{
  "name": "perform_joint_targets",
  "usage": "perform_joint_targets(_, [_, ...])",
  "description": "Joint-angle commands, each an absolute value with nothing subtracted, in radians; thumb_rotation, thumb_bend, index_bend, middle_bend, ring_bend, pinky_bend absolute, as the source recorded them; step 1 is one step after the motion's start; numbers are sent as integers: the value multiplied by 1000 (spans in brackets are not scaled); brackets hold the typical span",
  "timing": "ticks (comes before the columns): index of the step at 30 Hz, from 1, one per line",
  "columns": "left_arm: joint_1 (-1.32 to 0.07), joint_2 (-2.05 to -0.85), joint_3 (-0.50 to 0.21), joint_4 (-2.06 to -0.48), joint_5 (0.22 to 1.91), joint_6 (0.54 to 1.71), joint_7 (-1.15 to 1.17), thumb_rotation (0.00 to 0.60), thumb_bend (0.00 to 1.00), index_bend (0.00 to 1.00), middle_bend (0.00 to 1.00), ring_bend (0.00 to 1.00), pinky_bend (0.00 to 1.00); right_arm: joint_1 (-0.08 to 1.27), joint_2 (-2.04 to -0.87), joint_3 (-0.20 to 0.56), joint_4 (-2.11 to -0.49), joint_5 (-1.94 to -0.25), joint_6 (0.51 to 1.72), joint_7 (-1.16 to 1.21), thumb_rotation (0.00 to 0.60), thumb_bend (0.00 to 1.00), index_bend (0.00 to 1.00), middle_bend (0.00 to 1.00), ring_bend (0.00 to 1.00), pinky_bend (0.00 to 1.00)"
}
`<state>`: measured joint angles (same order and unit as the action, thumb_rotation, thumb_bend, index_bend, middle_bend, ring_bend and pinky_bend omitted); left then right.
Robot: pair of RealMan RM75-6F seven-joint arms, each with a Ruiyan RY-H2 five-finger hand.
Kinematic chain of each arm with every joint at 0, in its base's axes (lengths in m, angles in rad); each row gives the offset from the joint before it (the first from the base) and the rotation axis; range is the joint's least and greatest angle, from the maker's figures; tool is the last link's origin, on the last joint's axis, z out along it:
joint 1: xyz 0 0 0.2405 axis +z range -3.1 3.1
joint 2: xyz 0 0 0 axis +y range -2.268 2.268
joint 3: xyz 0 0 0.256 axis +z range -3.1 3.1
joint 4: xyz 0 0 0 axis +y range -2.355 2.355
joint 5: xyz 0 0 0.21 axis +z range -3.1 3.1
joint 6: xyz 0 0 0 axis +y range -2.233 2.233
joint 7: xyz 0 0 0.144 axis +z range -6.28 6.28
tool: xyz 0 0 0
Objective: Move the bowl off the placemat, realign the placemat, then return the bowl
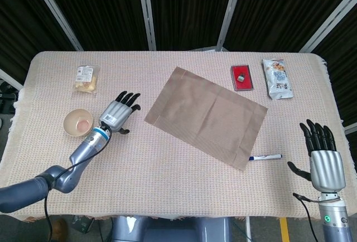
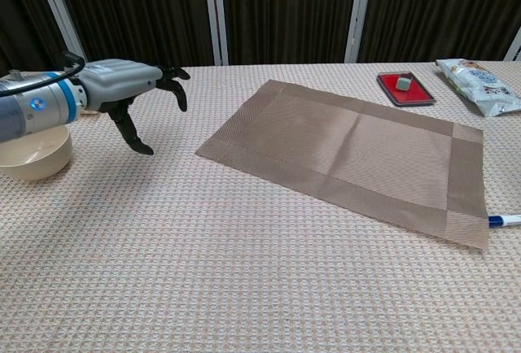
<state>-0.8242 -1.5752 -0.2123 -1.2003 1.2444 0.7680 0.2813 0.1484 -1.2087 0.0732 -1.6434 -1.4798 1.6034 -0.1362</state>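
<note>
The brown woven placemat (image 1: 205,115) (image 2: 358,154) lies skewed in the middle of the table, with nothing on it. A cream bowl (image 1: 77,122) (image 2: 32,154) sits off the mat near the left edge. My left hand (image 1: 117,114) (image 2: 126,85) hovers open between the bowl and the mat's left corner, fingers spread and pointing toward the mat. My right hand (image 1: 324,157) is open at the table's right front edge, fingers up, holding nothing; the chest view does not show it.
A bag of snacks (image 1: 86,78) lies at the back left. A red tray with a small block (image 1: 241,77) (image 2: 404,88) and a white snack packet (image 1: 277,78) (image 2: 480,84) are at the back right. A pen (image 1: 265,156) (image 2: 505,220) lies by the mat's near right corner.
</note>
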Motion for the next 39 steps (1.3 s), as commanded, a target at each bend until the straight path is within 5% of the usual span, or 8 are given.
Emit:
perform_joint_targets(1, [-865, -1680, -203, -1068, 1274, 758, 197, 600, 44, 316, 0, 0, 0, 147, -1207, 83, -1637, -1472, 1595, -127, 600, 0, 0, 0, 0, 0])
perform_joint_targets(13, [-977, -1911, -232, -714, 1298, 722, 19, 600, 51, 342, 0, 0, 0, 148, -1204, 117, -1605, -1437, 1558, -93, 600, 0, 0, 0, 0, 0])
perform_joint_targets(33, [-1039, -2034, -207, -491, 1329, 671, -87, 600, 62, 342, 0, 0, 0, 140, -1192, 141, -1588, -1420, 1532, -29, 600, 0, 0, 0, 0, 0])
perform_joint_targets(39, [-1049, -2053, -207, -472, 1328, 668, -79, 600, 179, 371, 0, 0, 0, 138, -1189, 149, -1586, -1417, 1530, -21, 600, 0, 10, 0, 0, 0])
